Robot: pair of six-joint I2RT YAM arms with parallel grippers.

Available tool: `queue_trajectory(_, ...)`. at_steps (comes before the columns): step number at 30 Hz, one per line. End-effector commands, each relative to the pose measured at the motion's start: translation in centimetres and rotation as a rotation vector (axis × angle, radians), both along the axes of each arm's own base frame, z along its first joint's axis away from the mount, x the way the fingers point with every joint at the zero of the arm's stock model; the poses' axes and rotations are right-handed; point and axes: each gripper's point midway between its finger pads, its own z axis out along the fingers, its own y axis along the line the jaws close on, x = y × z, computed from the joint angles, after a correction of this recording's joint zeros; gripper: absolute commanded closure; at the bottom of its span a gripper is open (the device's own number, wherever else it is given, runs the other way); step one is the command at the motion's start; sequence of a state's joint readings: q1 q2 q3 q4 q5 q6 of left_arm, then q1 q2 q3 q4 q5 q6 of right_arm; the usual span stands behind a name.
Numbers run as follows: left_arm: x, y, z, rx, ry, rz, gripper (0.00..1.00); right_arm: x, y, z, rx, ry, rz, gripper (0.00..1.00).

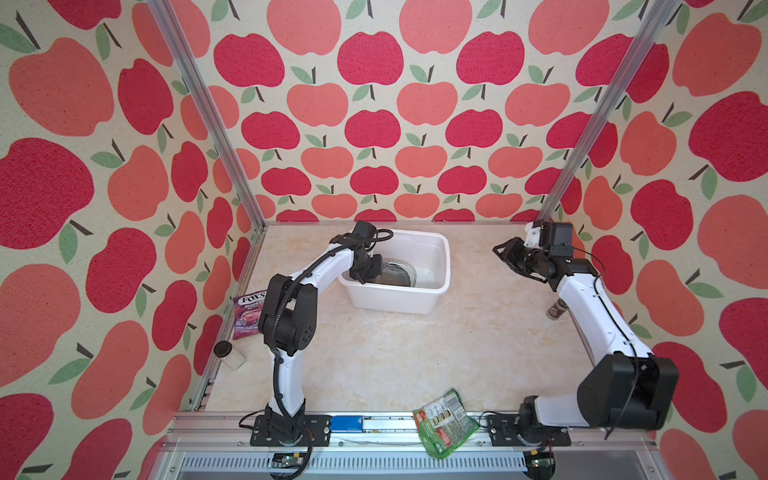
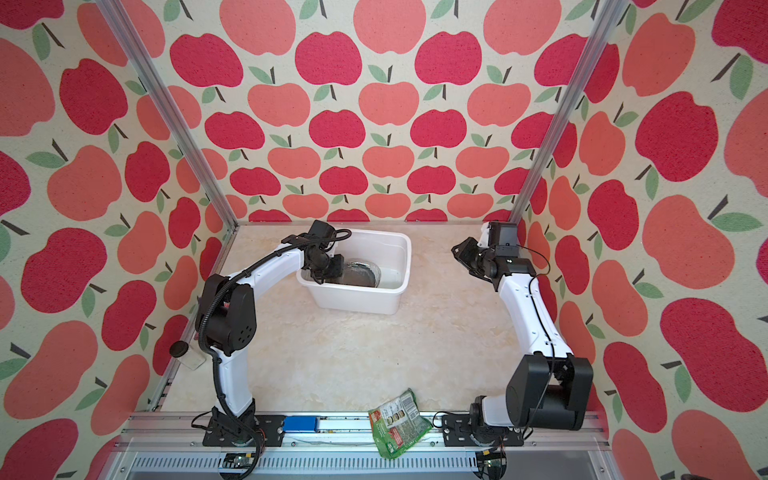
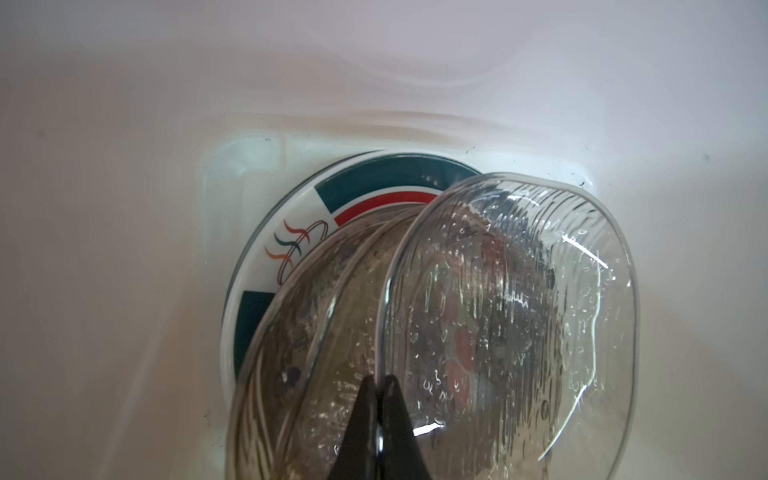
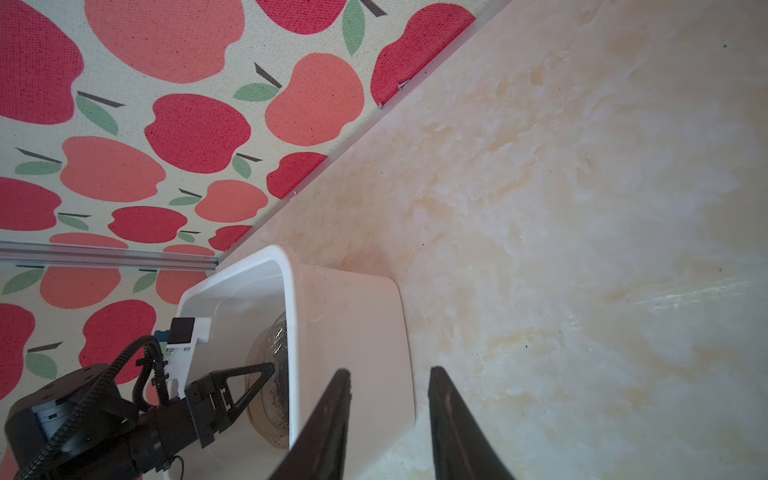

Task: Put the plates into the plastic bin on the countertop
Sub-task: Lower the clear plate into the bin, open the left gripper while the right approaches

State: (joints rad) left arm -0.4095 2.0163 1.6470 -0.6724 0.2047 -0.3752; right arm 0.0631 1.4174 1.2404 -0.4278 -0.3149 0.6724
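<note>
Both my arms reach over the beige marble-look countertop (image 1: pixel 395 357), which fills the lower middle of both top views between apple-print walls (image 1: pixel 370 104). The white plastic bin (image 1: pixel 395 300) stands toward the back, left of centre, well apart from my right arm.

My left gripper (image 1: pixel 366 272) dips inside the bin, jaws pinched tight on the rim of a clear ribbed glass plate (image 3: pixel 511 311), which I hold tilted. Just beyond it in the left wrist view sits a second glass plate (image 3: pixel 291 332). Beyond that is a white ceramic plate (image 3: pixel 374 178) with teal and red bands and a small swirl emblem. All three are inside the bin. My right gripper (image 1: pixel 505 251) hovers at centre-right of the frame, jaws parted, holding nothing.

A green snack packet (image 1: pixel 444 424) lies at bottom centre, overlapping the front rail (image 1: pixel 374 426); its print is too small to read. At the left edge of the countertop, a purple bag (image 1: pixel 248 311) reads "FOX'S". Below it in the frame a clear jar with a black lid (image 1: pixel 230 355) rests beside the left rail.
</note>
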Motion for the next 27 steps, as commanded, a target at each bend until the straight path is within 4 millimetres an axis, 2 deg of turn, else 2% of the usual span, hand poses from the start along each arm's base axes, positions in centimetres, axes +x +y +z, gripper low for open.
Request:
queue_trajectory(1, 0.3, 0.6, 0.1, 0.008, 0.007, 0.022, 1.00, 0.2, 2.1, 0.1, -0.024, 0.000, 0.076, 0.64)
queue_trajectory(3, 0.4, 0.8, 0.5, 0.012, -0.005, 0.027, 0.98, 0.3, 3.3, 0.0, -0.033, 0.007, 0.111, 0.64)
queue_trajectory(5, 0.4, 0.9, 0.8, 0.019, -0.012, 0.031, 0.82, 0.3, 4.3, -0.1, -0.045, 0.013, 0.136, 0.63)
queue_trajectory(7, 0.4, 1.0, 1.2, 0.019, -0.018, 0.025, 0.73, 0.4, 5.1, -0.1, -0.045, 0.015, 0.153, 0.63)
queue_trajectory(9, 0.3, 1.4, 1.9, 0.036, -0.027, 0.034, 0.44, 0.5, 5.8, -0.2, -0.046, 0.021, 0.172, 0.62)
queue_trajectory(10, 0.3, 1.5, 2.3, 0.039, -0.038, 0.032, 0.40, 0.5, 6.2, -0.2, -0.044, 0.022, 0.184, 0.60)
queue_trajectory(13, 0.3, 2.0, 5.1, 0.039, -0.099, 0.039, 0.23, 0.3, 7.4, -0.3, -0.054, 0.032, 0.223, 0.57)
queue_trajectory(15, 0.4, 2.1, 7.9, 0.028, -0.164, 0.040, 0.13, 0.3, 8.3, -0.2, -0.055, 0.034, 0.250, 0.56)
queue_trajectory(18, 0.7, 2.1, 12.2, -0.008, -0.267, 0.044, 0.08, 0.2, 9.6, -0.3, -0.054, 0.038, 0.285, 0.53)
queue_trajectory(21, 0.6, 2.1, 15.5, -0.028, -0.324, 0.038, 0.08, 0.1, 10.8, -0.5, -0.056, 0.045, 0.316, 0.52)
queue_trajectory(24, 0.5, 3.0, 17.1, -0.001, -0.357, 0.049, 0.08, -0.1, 11.8, -0.8, -0.056, 0.062, 0.347, 0.52)
queue_trajectory(27, 0.3, 4.8, 17.5, 0.043, -0.366, 0.082, 0.06, -0.4, 12.4, -1.3, -0.066, 0.078, 0.372, 0.52)
